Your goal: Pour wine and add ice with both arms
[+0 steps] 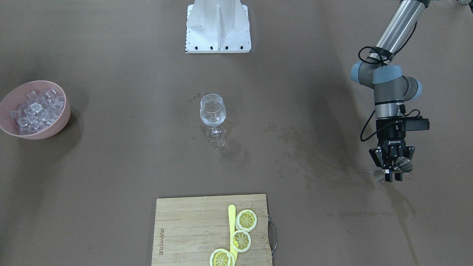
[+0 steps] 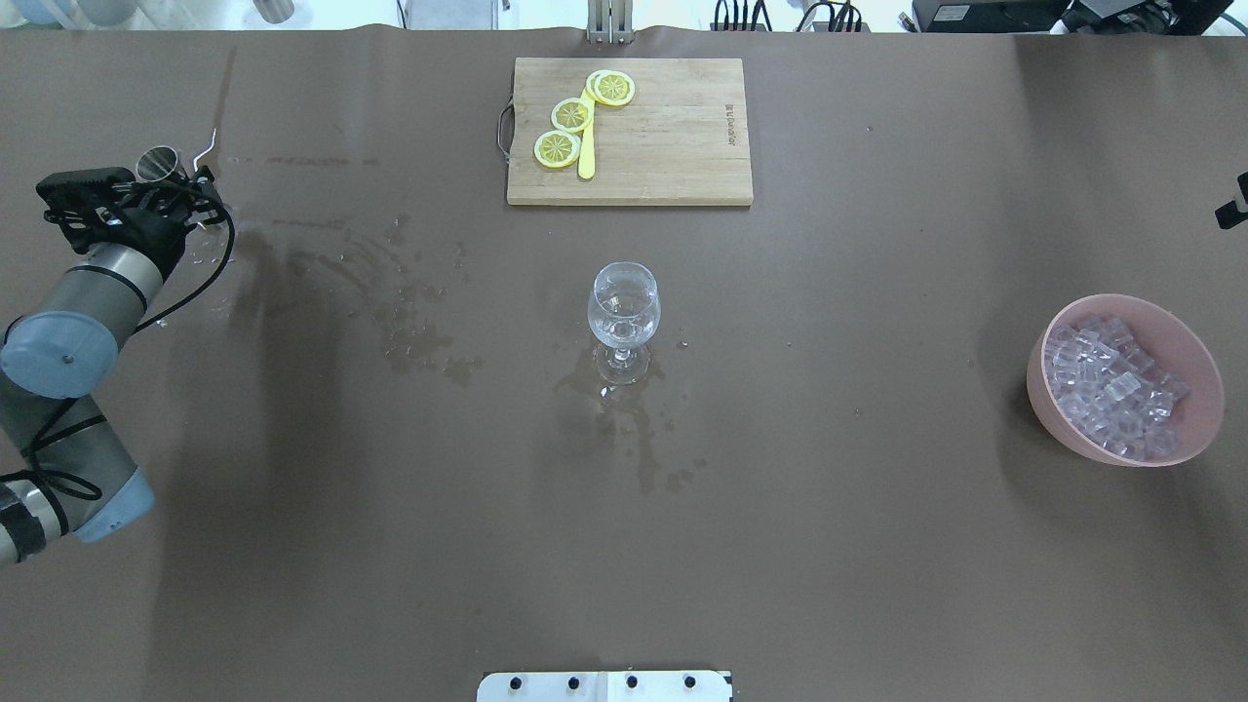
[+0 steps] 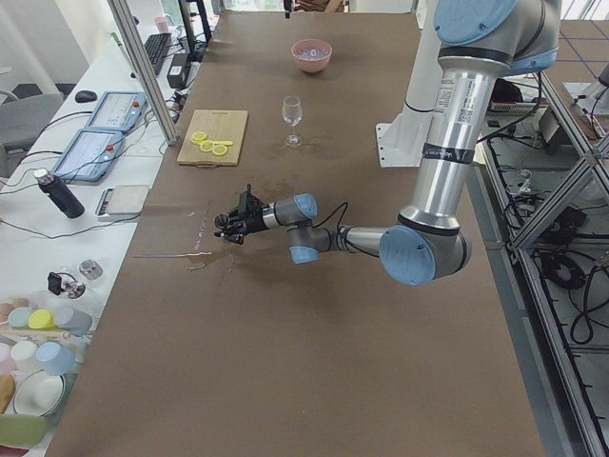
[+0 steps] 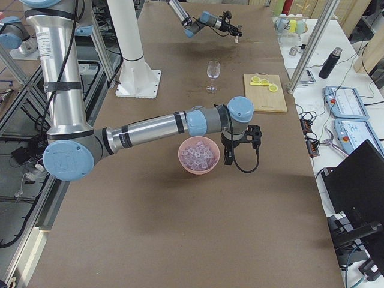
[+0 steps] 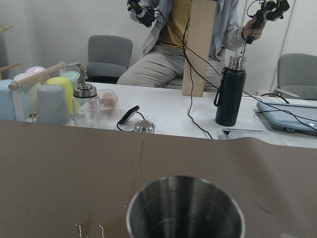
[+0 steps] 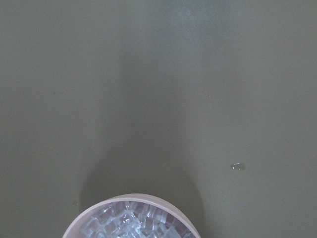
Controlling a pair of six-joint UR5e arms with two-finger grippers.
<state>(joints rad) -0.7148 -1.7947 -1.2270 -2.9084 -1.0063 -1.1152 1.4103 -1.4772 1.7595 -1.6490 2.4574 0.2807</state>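
Over at the robot's left end of the bench (image 1: 111, 177), the left hand (image 1: 393, 173) is clamped on a small steel cup (image 1: 404, 165), close to the far edge. Centre bench, the wine glass (image 1: 212, 111) stands upright among wet splashes. Down the other end, the ice (image 1: 37, 109) sits heaped in a pink bowl (image 1: 55, 129), well apart from the glass. The right hand (image 4: 228, 157) hangs just beside that bowl, and it's wide open and empty. Lemon slices (image 1: 245, 220) lie on the cutting board (image 1: 184, 229).
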